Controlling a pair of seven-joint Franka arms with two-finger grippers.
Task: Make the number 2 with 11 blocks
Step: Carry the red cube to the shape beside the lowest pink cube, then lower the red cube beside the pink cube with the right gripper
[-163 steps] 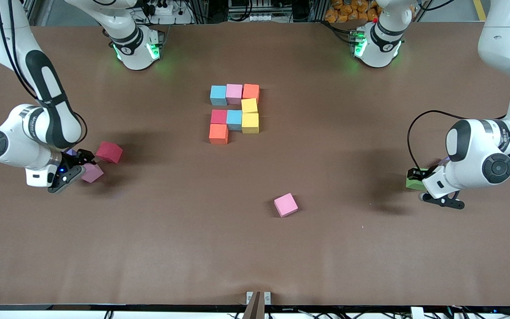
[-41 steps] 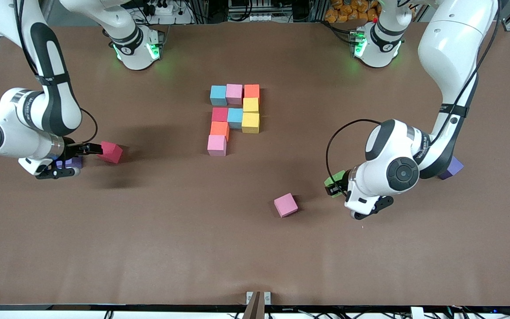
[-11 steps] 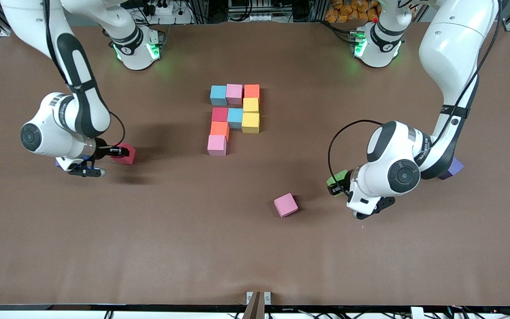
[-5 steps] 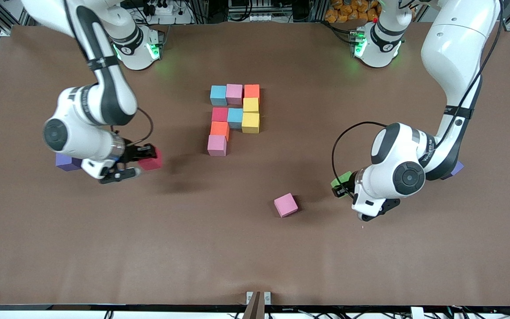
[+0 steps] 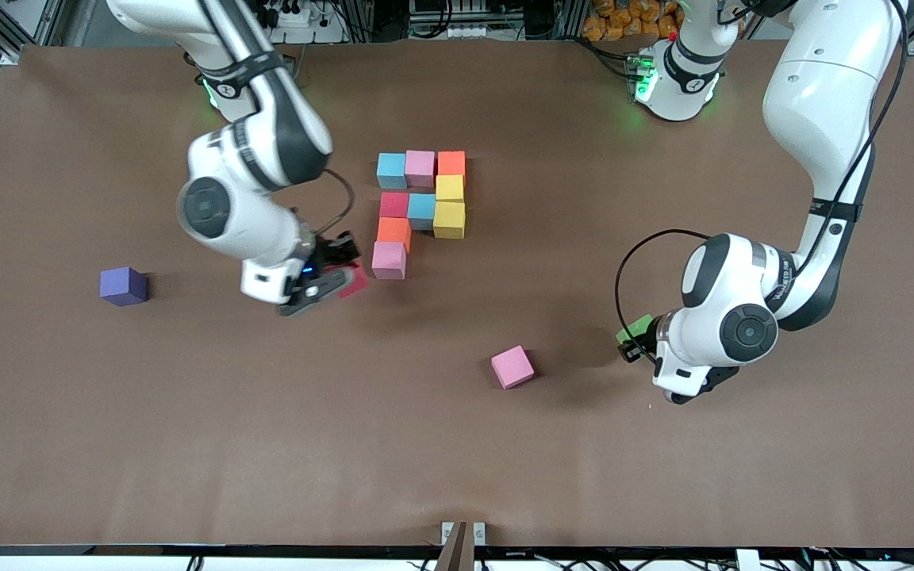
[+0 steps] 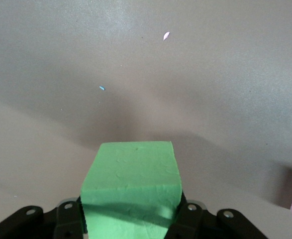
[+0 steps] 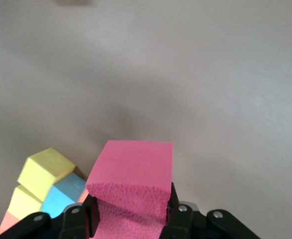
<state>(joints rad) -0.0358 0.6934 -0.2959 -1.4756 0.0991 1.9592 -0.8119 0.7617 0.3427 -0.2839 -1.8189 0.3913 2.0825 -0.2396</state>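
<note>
Here, the number 2 (image 5: pixel 420 208): 9 of 11 blocks are laid at the table's (image 5: pixel 457 460) middle, with 3 across the top, 1 yellow below, 3 across the middle and 2 down the stem.
Stem's end: a pink block (image 5: pixel 388 260) is set at 6 o'clock of the orange one; it is judged to be the first cube of the bottom row.
Right gripper (image 5: pixel 336 275): it is clenched on the red block (image 5: pixel 352 279) and held over bare table at 8 o'clock of that pink block, just beside it.
Right wrist view: the red block is seen pinched by 2 opposite faces, its underside left free so that it can be set down flat.
Left gripper (image 5: pixel 635 339): it is closed on the green block (image 5: pixel 635 327) and held over the table at 3 o'clock of the loose pink cube (image 5: pixel 512 366), well apart from the digit; this arm is judged to be waiting its turn.
Gap left: 2 places at 3 o'clock of the stem's pink block are unfilled, and the red and green blocks are judged to be meant for them.
Spares: the loose pink cube lies at 5 o'clock of the digit and a purple cube (image 5: pixel 123 285) at 9 o'clock, toward the right arm's end; neither is needed.
</note>
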